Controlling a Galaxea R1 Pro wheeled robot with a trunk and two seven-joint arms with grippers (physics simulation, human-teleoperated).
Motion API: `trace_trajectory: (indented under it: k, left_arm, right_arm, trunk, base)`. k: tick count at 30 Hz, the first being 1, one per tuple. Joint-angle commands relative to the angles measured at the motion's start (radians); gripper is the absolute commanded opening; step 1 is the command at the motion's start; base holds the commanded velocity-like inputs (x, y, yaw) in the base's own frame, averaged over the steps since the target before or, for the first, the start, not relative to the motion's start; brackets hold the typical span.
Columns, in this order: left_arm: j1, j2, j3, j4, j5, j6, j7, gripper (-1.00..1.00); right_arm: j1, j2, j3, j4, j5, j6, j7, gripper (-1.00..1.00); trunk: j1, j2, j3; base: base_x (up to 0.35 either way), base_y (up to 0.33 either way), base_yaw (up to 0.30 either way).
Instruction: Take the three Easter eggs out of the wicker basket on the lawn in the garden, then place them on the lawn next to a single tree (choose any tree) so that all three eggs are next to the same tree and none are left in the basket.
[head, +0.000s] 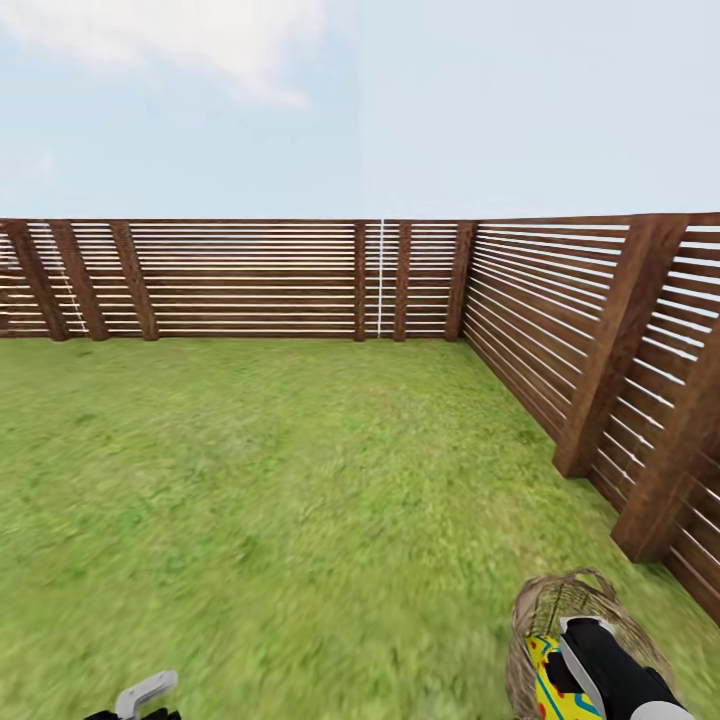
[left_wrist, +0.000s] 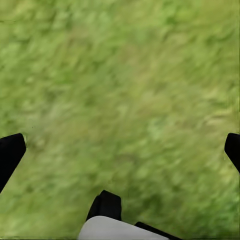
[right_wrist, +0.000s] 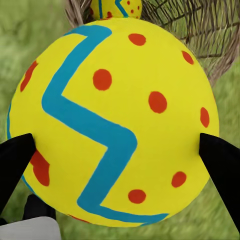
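R gripper (right_wrist: 115, 150) clamped an Easter egg (right_wrist: 112, 120) between its black fingertips (right_wrist: 220, 165), just above the wicker basket (head: 585, 610) on the lawn (head: 280, 500) nr the corner of the slatted fence (head: 600, 330). A 2nd egg (right_wrist: 116, 8) sat in the basket. L gripper (left_wrist: 120, 150) hung over bare grass, jaws wide apart, empty.

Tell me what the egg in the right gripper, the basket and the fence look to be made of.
Egg: smooth, matte painted shell, maybe plastic; flat yellow with crisp blue zigzag and red dots, no gloss.
Basket: woven wicker; thin tan strands with open gaps.
Fence: stained wood; brown horizontal slats on thick posts with grain streaks.
Right gripper: black fingers pressing both sides of the egg.
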Motion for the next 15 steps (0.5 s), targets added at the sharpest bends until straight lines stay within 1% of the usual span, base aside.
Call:
trace_trajectory:
  k: [1, 6, 7, 9, 12, 15]
  left_arm:
    - [-0.001, 0.000, 0.005, -0.001, 0.008, 0.006, -0.002, 1.00]
    - [-0.001, 0.000, 0.005, -0.001, 0.008, 0.006, -0.002, 1.00]
    - [-0.001, -0.001, 0.005, -0.001, 0.008, 0.006, -0.002, 1.00]
    - [-0.001, -0.002, 0.006, -0.001, 0.009, 0.005, -0.002, 1.00]
    - [-0.001, -0.002, 0.005, -0.001, 0.009, 0.005, -0.002, 1.00]
    - [-0.001, -0.010, 0.005, -0.001, 0.009, 0.005, -0.002, 1.00]
  right_arm:
    - [0.000, 0.000, -0.002, -0.002, 0.001, 0.005, -0.002, -1.00]
    - [0.000, 0.000, -0.002, -0.002, -0.001, 0.006, -0.002, -1.00]
    - [0.000, 0.001, -0.002, -0.002, -0.001, 0.006, -0.002, -1.00]
    - [0.000, 0.000, -0.002, -0.002, -0.001, 0.006, -0.002, -1.00]
    - [0.000, 0.001, -0.001, -0.002, -0.001, 0.006, -0.002, -1.00]
    - [0.000, 0.002, 0.001, -0.002, 0.000, 0.006, -0.002, -1.00]
  trunk:
    - [-0.001, -0.001, -0.001]
    - [-0.001, -0.001, -0.001]
    - [-0.001, -0.001, -0.001]
    - [-0.001, -0.001, -0.001]
    - [-0.001, -0.001, -0.001]
    - [-0.001, -0.001, -0.001]
  base:
    - [-0.343, 0.000, 0.295]
    - [-0.339, 0.000, 0.265]
    - [-0.161, 0.000, 0.277]
    - [0.164, 0.000, 0.136]
    - [0.304, 0.000, 0.020]
    - [0.327, 0.000, 0.202]
